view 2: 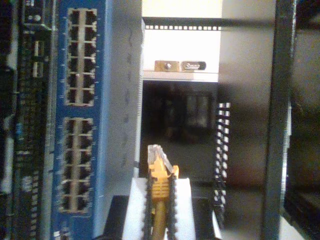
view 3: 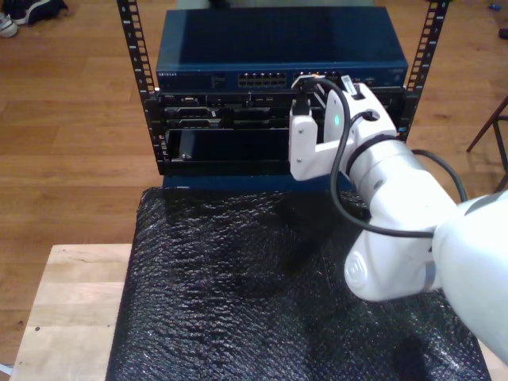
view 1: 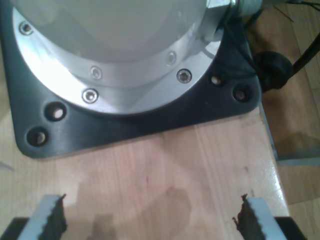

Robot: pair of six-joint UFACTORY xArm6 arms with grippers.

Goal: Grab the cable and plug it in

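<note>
In the second wrist view, my second gripper point(view 2: 160, 202) is shut on the yellow-orange cable point(view 2: 160, 192) just behind its clear plug point(view 2: 159, 159). The plug points past the gripper's tips, beside the blue network switch point(view 2: 117, 100) and its rows of ports point(view 2: 77, 60), and is not in a port. In the exterior view, my second gripper point(view 3: 311, 86) is raised to the switch point(view 3: 278, 51), close to the exterior view's right of the port block point(view 3: 262, 79). My first gripper point(view 1: 150, 220) is open over a wooden tabletop point(view 1: 165, 165), holding nothing.
The switch sits in a black rack with perforated rails point(view 3: 135, 55) and darker units point(view 3: 222, 119) below it. A black bubble-textured mat point(view 3: 254, 294) covers the table point(view 3: 71, 309) in front. A black base plate point(view 1: 150, 117) with a silver flange point(view 1: 125, 87) lies ahead of my first gripper.
</note>
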